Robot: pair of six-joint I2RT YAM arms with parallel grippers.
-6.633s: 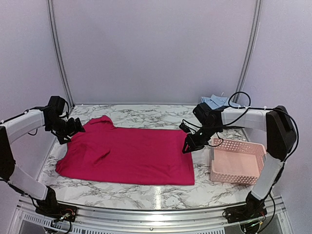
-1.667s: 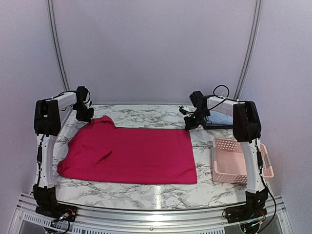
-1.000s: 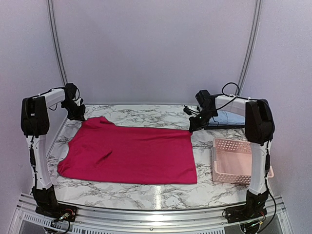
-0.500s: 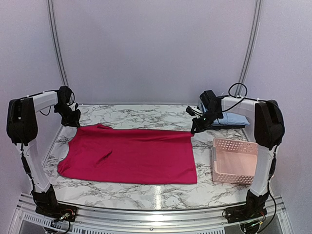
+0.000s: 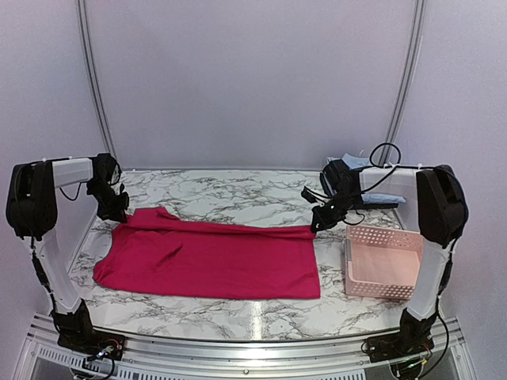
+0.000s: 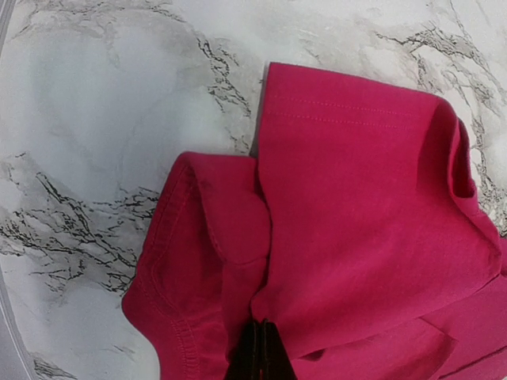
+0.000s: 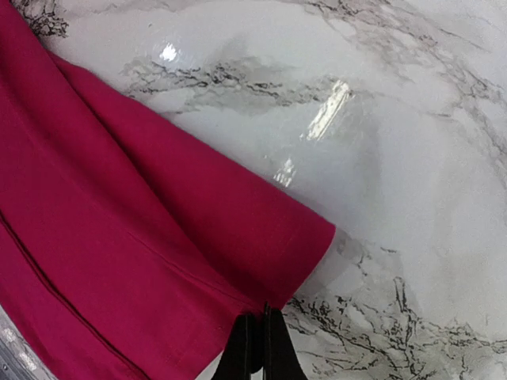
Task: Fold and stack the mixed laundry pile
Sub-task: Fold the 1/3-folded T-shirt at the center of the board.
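Magenta-red garment (image 5: 210, 257) spread wide, far edge doubled over, small crease left.

Both arms share one build: rounded white tube links joined by bulky black joint housings. The left arm (image 5: 49, 265) stands on a black left base (image 5: 77, 331) with thin red and white wires showing beside it. The right arm (image 5: 428, 277) has a matching right base (image 5: 404, 342) with loose wiring. A thin black cable (image 5: 386, 152) loops above the right arm's far link, and a second cable (image 5: 75, 187) hangs under the left one. The left gripper (image 5: 120, 217) and right gripper (image 5: 315, 227) are black, with slim matte fingers (image 6: 249, 358) in the wrist views.
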